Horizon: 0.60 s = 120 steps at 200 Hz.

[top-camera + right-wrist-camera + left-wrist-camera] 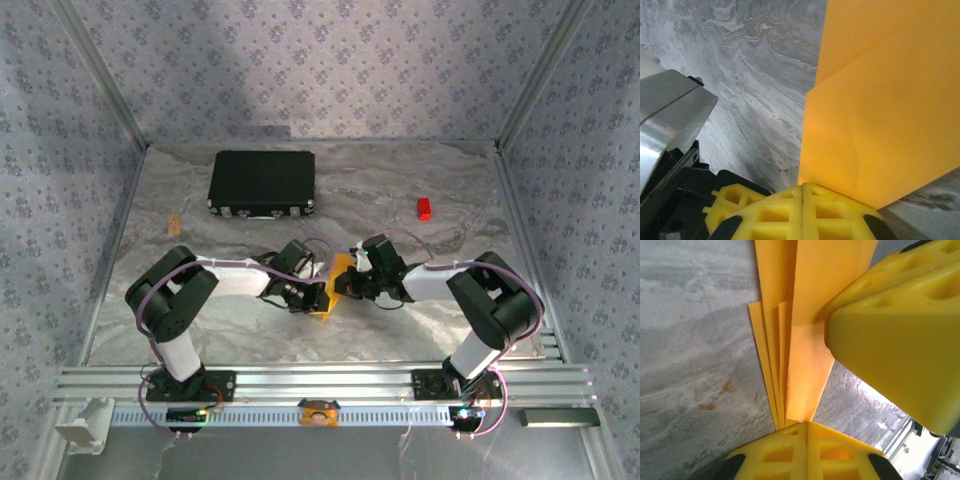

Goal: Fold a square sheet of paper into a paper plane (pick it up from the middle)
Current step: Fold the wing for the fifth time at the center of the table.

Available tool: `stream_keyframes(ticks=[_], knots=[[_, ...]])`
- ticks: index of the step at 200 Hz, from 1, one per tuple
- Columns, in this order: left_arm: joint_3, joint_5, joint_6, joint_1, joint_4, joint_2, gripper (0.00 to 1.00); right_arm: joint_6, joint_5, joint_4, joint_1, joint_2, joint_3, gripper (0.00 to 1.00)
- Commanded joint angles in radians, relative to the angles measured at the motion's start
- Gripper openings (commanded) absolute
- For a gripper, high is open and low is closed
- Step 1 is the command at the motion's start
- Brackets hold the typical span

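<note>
Mid-fold: left gripper (806, 427) and right gripper (803, 189) both clamp layered paper plane (805, 365); next likely a pressed wing crease.

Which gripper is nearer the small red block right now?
Right. The right gripper sits mid-table, clamped on the folded orange paper, with the red block beyond it toward the right. The left gripper holds the same paper from the other side.
</note>
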Motion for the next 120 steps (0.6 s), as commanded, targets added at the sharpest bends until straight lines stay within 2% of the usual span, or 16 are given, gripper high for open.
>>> stream_keyframes(ticks=[1, 25, 45, 75, 120], knots=[[-0.022, -0.041, -0.004, 0.001, -0.051, 0.008, 0.0, 0.014, -0.02, 0.018, 0.019, -0.007, -0.032, 0.06], [-0.022, -0.043, -0.004, 0.002, -0.054, 0.007, 0.0, 0.008, -0.034, -0.015, 0.036, 0.025, -0.017, 0.06], [-0.019, -0.047, -0.003, 0.003, -0.058, 0.006, 0.0, 0.009, 0.032, -0.04, 0.036, 0.027, -0.04, 0.06], [-0.019, -0.054, -0.002, 0.004, -0.065, 0.0, 0.0, 0.005, 0.05, -0.028, -0.003, 0.026, -0.055, 0.06], [-0.012, -0.049, 0.004, 0.004, -0.077, 0.003, 0.0, -0.035, 0.007, -0.023, -0.087, 0.021, -0.005, 0.08]])
